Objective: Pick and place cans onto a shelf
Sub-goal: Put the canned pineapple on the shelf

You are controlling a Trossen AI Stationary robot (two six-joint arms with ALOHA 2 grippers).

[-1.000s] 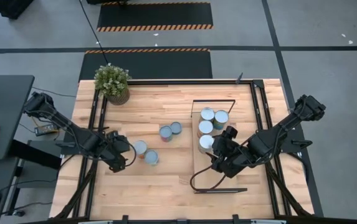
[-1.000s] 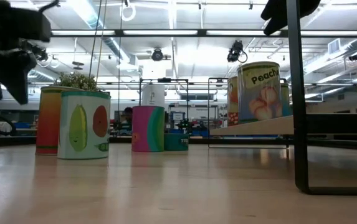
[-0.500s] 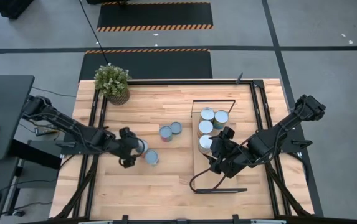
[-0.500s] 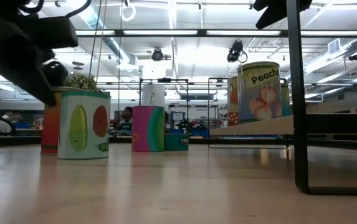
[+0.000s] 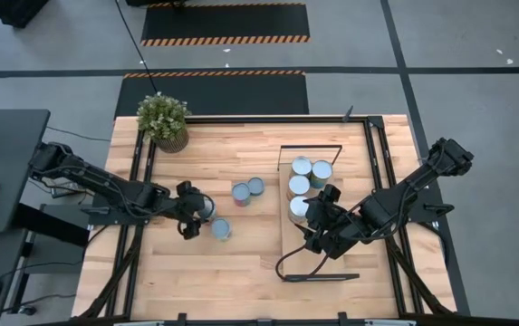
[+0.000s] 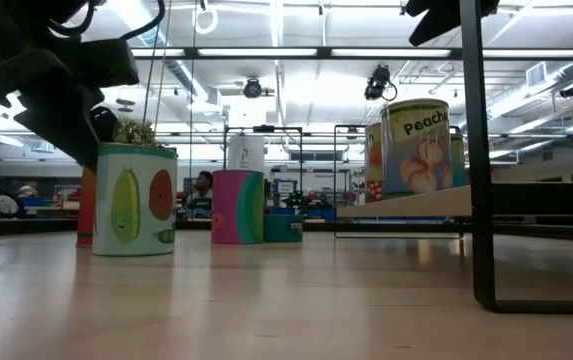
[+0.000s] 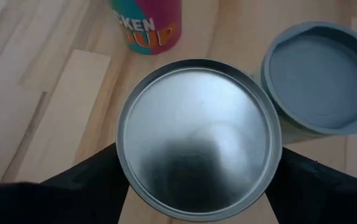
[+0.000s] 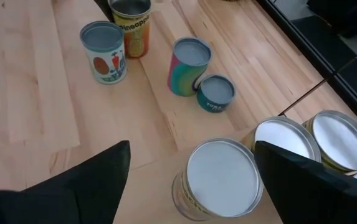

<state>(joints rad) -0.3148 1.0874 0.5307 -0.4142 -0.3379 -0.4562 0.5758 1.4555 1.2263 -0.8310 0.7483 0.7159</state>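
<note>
The wooden table (image 5: 241,263) carries the shelf (image 5: 288,237), a light board in a thin black frame standing on the right half. Four cans sit on it, in a cluster (image 5: 306,177) at its far end. The left arm (image 5: 96,186) reaches from the left edge low across the table, stretched out almost flat toward the centre. The right arm (image 5: 404,195) comes in from the right edge, bent down over the shelf. A potted plant (image 5: 163,120) stands at the far left corner.

The left gripper (image 5: 193,210) sits over a silver-topped can (image 7: 198,137); in the left wrist view its dark fingers (image 7: 91,186) stand spread on either side of the rim, and whether they press the sides I cannot tell. A second can with a grey lid (image 7: 323,74) stands just beside it. The right gripper (image 5: 318,226) hovers above the nearest shelf can (image 8: 220,177), its fingers (image 8: 97,174) wide apart and clear of it. Two more cans, a pink-sided one (image 5: 241,194) and a short teal one (image 5: 255,186), stand together mid-table between the arms
</note>
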